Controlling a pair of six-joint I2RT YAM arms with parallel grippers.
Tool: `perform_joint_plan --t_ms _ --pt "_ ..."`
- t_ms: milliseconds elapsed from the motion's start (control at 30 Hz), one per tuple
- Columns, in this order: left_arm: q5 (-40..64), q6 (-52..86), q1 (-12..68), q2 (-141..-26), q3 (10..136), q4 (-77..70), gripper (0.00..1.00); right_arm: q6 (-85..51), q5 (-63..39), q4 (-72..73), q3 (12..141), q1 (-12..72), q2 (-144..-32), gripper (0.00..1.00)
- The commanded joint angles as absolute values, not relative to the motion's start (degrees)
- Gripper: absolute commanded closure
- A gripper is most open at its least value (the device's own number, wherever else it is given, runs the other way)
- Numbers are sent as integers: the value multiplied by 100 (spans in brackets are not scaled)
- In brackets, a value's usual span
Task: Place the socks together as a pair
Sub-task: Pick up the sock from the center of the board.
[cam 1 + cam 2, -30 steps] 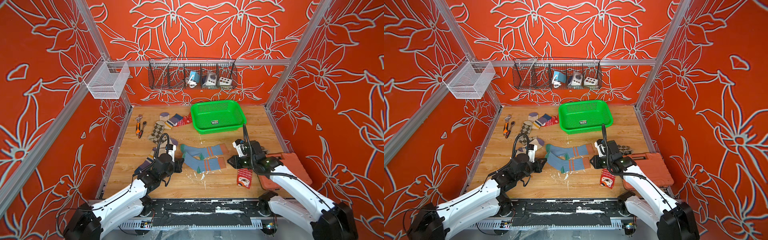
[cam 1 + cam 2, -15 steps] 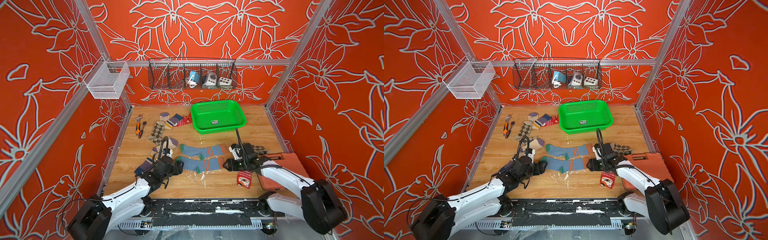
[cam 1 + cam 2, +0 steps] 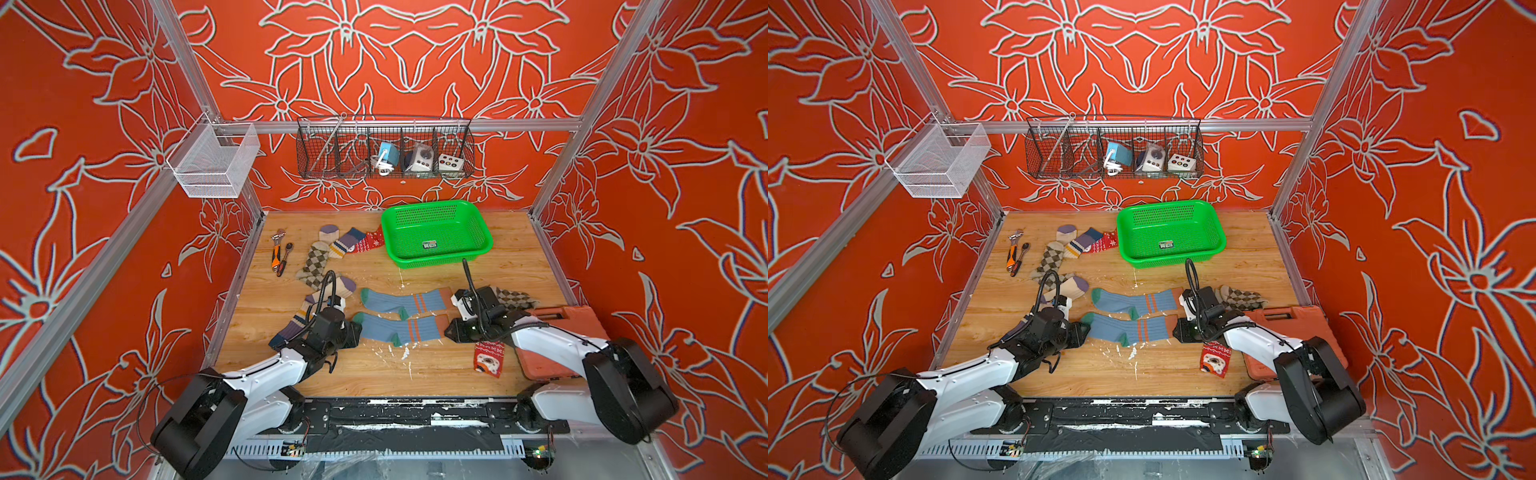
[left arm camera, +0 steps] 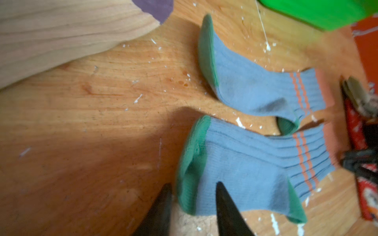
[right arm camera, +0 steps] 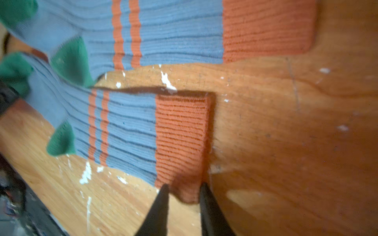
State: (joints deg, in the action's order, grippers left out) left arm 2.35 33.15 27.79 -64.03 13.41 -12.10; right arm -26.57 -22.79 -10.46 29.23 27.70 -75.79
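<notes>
While it is not yet pinched at either end, the nearer blue ribbed sock with orange stripes (image 3: 395, 330) is shown lying flat at the front of the wooden tabletop (image 3: 515, 257), parallel to and just in front of its matching blue ribbed sock (image 3: 405, 301).

Its green toe is seen between the still open fingers of the left gripper (image 4: 192, 194), and a corner of its orange cuff is between those of the right gripper (image 5: 184, 192). A brown-beige argyle sock (image 3: 515, 297) is partly hidden behind the right arm, against an orange plastic tool case (image 3: 573, 316), and a red Christmas sock (image 3: 488, 359) is seen just beside that arm. Another argyle sock (image 3: 313, 262), a cream sock with a purple toe (image 3: 328, 232) and a red snowflake sock (image 3: 372, 240) are gathered at the back, left of a green perforated plastic basket (image 3: 432, 203).
</notes>
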Motion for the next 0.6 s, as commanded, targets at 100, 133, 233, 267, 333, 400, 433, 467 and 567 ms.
perform_joint_plan --t_ms 100,133,233,267,333,400,433,467,567 --pt "539 3311 2760 -6365 1520 -1210 90 -2751 -2444 -1083 2937 2816 -7441 100" --pt "641 3357 2766 -6288 1572 -1105 93 -2737 -2442 -1227 2975 2814 -7276 100" --pt "836 3497 2886 -5854 1770 -846 100 -2699 -2405 -1831 3190 2818 -6638 100" --pt "820 3525 2952 -5729 1846 -731 100 -2674 -2402 -2032 3285 2821 -6432 100" --pt "793 3604 3094 -5302 2051 -470 100 -2657 -2416 -2442 3514 2821 -6023 100" --pt "918 3669 3159 -5066 2226 -311 100 -2622 -2438 -2775 3766 2821 -5735 100" --pt "984 3690 3180 -4981 2315 -239 100 -2599 -2452 -2933 3893 2821 -5645 100" --pt "1041 3709 3207 -4897 2419 -167 100 -2572 -2470 -3069 4035 2821 -5569 100" --pt "1019 3693 3243 -4773 2700 -12 100 -2426 -2422 -3402 4442 2816 -5517 100"
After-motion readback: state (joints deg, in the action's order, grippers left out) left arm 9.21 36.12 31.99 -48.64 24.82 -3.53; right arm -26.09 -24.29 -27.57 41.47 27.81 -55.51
